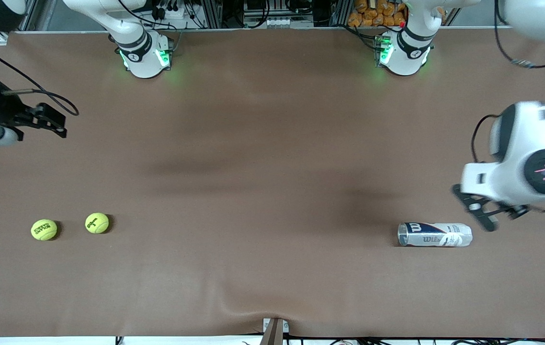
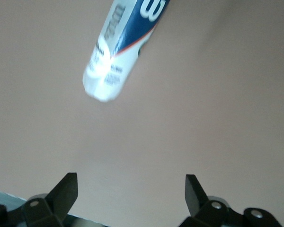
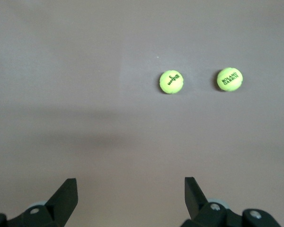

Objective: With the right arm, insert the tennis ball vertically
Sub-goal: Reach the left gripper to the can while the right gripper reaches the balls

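Two yellow-green tennis balls lie on the brown table toward the right arm's end: one with Wilson lettering and one with Roland Garros lettering beside it, closer to the table's end. My right gripper, with a blue light on its body, hangs open and empty in the air at that end, apart from both balls. A white and blue Wilson ball can lies on its side toward the left arm's end. My left gripper is open and empty high in the air, well above the can.
The brown table cover spreads wide between the balls and the can. Both arm bases stand along the table edge farthest from the front camera. A small bracket sits at the nearest edge.
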`<state>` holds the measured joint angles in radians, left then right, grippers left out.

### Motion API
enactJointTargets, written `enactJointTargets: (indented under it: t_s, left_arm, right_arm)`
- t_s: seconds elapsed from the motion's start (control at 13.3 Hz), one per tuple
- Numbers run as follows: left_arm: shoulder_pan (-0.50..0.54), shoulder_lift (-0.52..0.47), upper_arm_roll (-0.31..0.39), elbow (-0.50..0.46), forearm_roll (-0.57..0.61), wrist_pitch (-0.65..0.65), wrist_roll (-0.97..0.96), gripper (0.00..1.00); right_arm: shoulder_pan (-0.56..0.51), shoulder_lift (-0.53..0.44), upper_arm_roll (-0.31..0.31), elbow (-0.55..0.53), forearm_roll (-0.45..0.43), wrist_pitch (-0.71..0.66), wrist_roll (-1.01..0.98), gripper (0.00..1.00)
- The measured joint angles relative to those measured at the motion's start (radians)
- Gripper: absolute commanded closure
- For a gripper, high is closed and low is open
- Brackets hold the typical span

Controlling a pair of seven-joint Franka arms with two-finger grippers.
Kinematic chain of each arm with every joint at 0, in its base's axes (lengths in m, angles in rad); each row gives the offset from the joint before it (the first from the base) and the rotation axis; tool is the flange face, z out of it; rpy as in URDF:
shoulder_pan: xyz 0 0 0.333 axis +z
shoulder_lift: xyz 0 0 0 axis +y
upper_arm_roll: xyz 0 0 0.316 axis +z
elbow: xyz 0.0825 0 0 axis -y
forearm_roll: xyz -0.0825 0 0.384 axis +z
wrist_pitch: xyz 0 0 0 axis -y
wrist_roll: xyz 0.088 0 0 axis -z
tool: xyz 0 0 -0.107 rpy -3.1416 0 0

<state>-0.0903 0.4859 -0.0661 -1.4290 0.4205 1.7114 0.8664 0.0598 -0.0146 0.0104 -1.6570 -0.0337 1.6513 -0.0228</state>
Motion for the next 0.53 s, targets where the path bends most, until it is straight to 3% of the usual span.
enactJointTargets:
  t_s: [0.53]
  left_arm:
    - [0.013, 0.188, 0.009, 0.004, 0.042, 0.202, 0.054, 0.0]
  right_arm:
    - [-0.026, 0.017, 0.005, -0.208, 0.0, 0.198, -0.003, 0.0]
